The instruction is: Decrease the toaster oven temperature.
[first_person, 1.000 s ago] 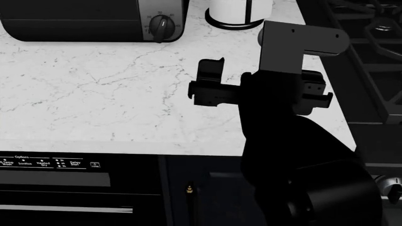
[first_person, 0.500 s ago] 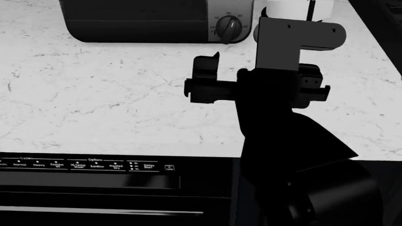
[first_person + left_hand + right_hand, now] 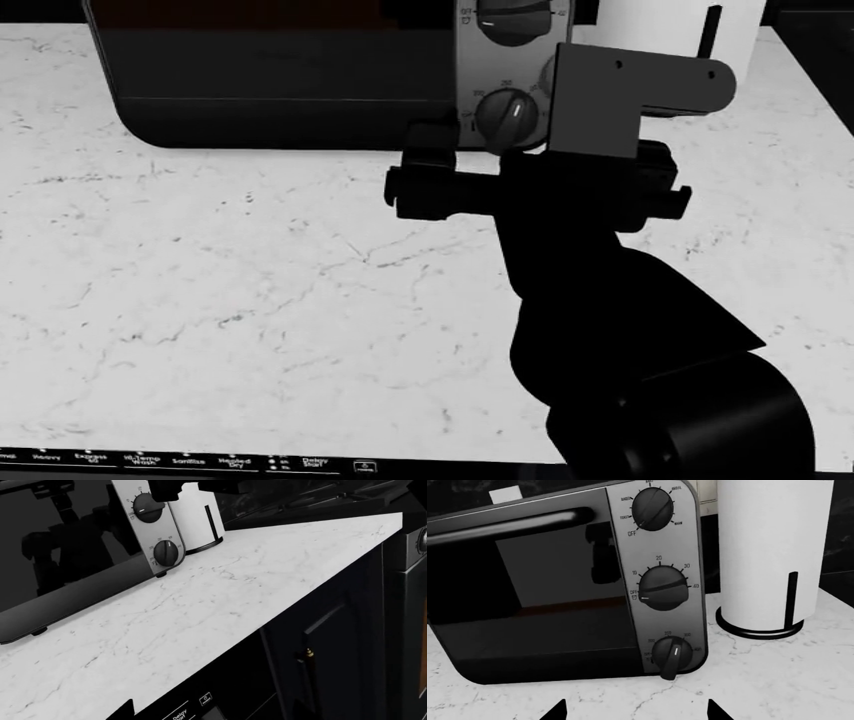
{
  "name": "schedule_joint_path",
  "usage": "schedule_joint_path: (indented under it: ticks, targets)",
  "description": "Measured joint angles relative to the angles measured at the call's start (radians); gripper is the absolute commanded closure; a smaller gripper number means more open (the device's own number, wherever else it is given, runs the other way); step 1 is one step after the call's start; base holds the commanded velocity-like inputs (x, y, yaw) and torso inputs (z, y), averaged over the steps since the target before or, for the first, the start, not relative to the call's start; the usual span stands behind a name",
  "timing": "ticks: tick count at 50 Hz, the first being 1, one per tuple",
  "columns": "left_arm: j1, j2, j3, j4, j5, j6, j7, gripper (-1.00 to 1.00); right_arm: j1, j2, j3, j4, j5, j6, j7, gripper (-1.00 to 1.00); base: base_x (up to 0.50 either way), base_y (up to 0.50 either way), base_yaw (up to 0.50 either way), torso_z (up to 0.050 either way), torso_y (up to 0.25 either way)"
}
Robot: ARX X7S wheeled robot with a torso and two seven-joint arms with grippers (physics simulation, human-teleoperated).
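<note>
Wide black toaster oven (image 3: 534, 595) with dark glass front at the white marble table's (image 3: 240, 290) rear | right pincer (image 3: 635, 711) spread wide, empty, facing the lowest black knob (image 3: 674, 655) | left pincer: cannot tell | risk: three knobs stacked close, grabbing the timer instead.

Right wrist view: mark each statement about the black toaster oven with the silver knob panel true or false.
1. The black toaster oven with the silver knob panel carries three round black knobs. True.
2. The white paper-towel roll on a black stand stands on the oven's knob side. True.
3. The right gripper is clamped on the bottom knob. False: its tips sit apart, below the oven, touching nothing.
4. The oven door hangs open. False: the dark glass front is closed.
</note>
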Motion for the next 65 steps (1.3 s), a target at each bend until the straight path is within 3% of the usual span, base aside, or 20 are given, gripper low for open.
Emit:
schedule_joint_path:
  ticks: [16, 39, 65]
  targets:
    - [0.006, -0.005, 0.006, 0.004, 0.003, 0.002, -0.008, -1.0, -0.014, 0.007, -0.002, 0.009, 0.025, -0.017, 0.002, -1.0, 0.36, -0.03, 0.0, 0.0, 0.0]
    - [0.007, -0.01, 0.019, 0.02, 0.01, -0.014, -0.014, -1.0, -0.008, 0.004, 0.007, 0.051, 0.051, 0.068, 0.1, -1.0, 0.0, 0.0, 0.0, 0.0, 0.0]
    - [0.016, -0.019, 0.008, 0.01, -0.008, 0.006, -0.018, -1.0, 0.109, 0.005, 0.02, 0.283, 0.066, 0.038, 0.083, -1.0, 0.0, 0.0, 0.0, 0.0, 0.0]
